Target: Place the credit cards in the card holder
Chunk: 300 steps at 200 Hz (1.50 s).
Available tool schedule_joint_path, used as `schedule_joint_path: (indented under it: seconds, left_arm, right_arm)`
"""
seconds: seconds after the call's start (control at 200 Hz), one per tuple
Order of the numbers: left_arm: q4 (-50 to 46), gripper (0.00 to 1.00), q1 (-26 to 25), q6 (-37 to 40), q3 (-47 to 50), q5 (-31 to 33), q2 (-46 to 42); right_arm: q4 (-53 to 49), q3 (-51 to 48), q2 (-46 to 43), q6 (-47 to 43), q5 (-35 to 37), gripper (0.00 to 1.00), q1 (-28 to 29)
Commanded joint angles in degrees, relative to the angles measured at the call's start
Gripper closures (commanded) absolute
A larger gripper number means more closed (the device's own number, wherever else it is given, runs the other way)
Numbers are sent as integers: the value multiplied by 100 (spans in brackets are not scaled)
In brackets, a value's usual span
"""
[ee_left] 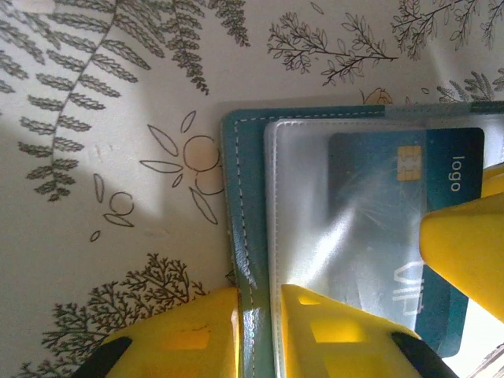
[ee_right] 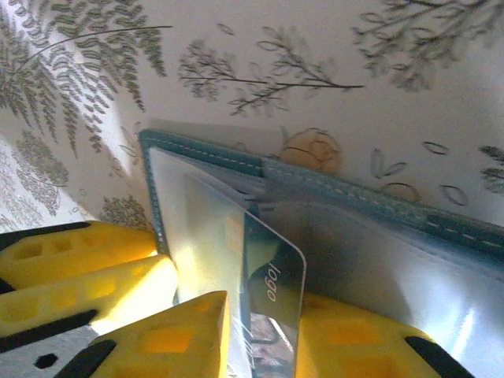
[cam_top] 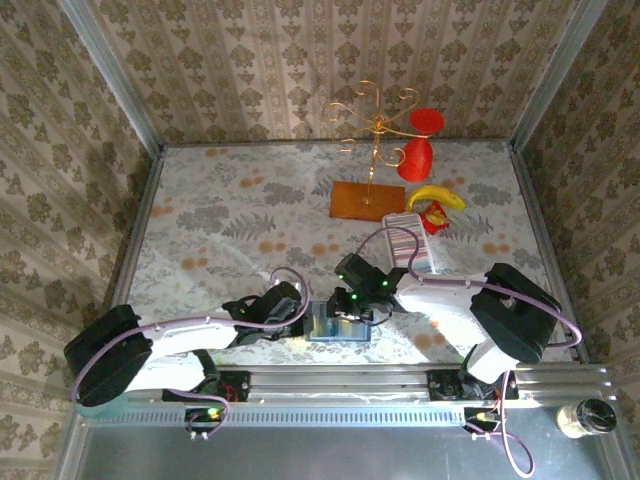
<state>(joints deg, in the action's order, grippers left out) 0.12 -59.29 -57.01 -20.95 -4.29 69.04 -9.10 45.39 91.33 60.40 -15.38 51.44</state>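
Note:
The teal card holder (cam_top: 335, 326) lies open on the floral cloth near the table's front edge, between both arms. My left gripper (ee_left: 260, 298) is shut on the holder's stitched teal edge (ee_left: 244, 197). A blue credit card (ee_left: 378, 213) with a chip and the word "logo" sits partly inside the clear pocket. My right gripper (ee_right: 266, 303) is part open around that card (ee_right: 272, 264), whose far end is tucked under the clear sleeve of the holder (ee_right: 378, 206). From above, the left gripper (cam_top: 300, 312) and the right gripper (cam_top: 358, 300) meet over the holder.
A long whitish tray (cam_top: 412, 240) lies behind the right arm. Further back are an orange-brown board (cam_top: 366, 199) under a gold wire stand (cam_top: 375, 125), red items (cam_top: 417, 155) and a banana (cam_top: 437, 195). A jar (cam_top: 585, 417) stands off the table at the near right.

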Motion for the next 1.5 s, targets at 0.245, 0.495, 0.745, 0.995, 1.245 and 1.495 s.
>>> schedule_joint_path:
  seconds: [0.245,0.495,0.745,0.995,1.245,1.495]
  left_arm:
    - [-179,80,-74,-143,196,133,-425]
    - [-203,80,-74,-197,289,188,-522]
    - [-199,80,-76,-179,285,201,-525]
    - [-192,80,-82,-152,275,192,-496]
    - [-197,80,-82,-161,267,191,-483]
    - [-126,80,-91,-231,365,210,-514]
  right_arm:
    - [-197,446,338,251,502,74,253]
    - [-788,283,-322,99,957,61,252]
    - [-816,43,-410,180,966,78,261]
    - [-810,159,33,157,923,100,327]
    - [-641,366,272,184,826,100,443]
    - [-718,603,157,104,987,100,591]
